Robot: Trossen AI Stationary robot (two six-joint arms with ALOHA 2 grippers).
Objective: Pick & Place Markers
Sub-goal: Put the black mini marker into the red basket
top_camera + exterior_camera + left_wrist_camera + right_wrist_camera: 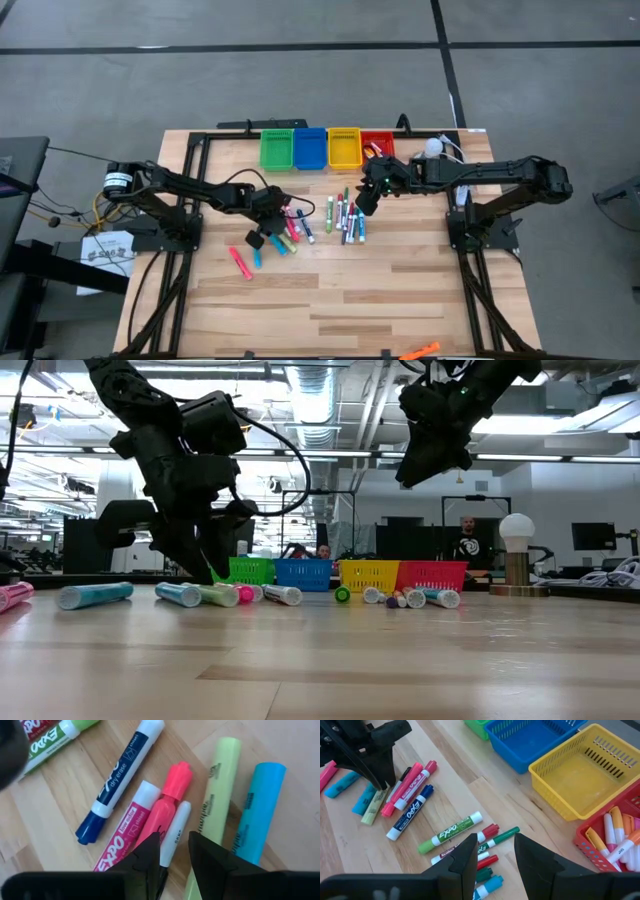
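Note:
Markers lie flat on the wooden table in two clusters. The left cluster (285, 232) holds pink, yellow, cyan and blue ones, the middle cluster (345, 215) green, red and blue ones. My left gripper (174, 840) is down at the left cluster, narrowly open. Its fingers stand close on either side of a slim white marker (177, 822), between a pink highlighter (167, 805) and a yellow one (217, 785). My right gripper (495, 845) hangs open and empty above the middle cluster, well clear of the table in the low view (425, 465). My left gripper comes from above, pointing down, with its fingers (150, 852) across the white marker's lower end (170, 851). I cannot tell whether they touch it. The marker lies flat on the table.
Green (276, 148), blue (310, 148), yellow (344, 148) and red (377, 143) bins stand in a row at the far edge. The red one holds several markers (615, 835). A lone pink marker (240, 262) lies nearer. An orange one (420, 351) lies at the near edge.

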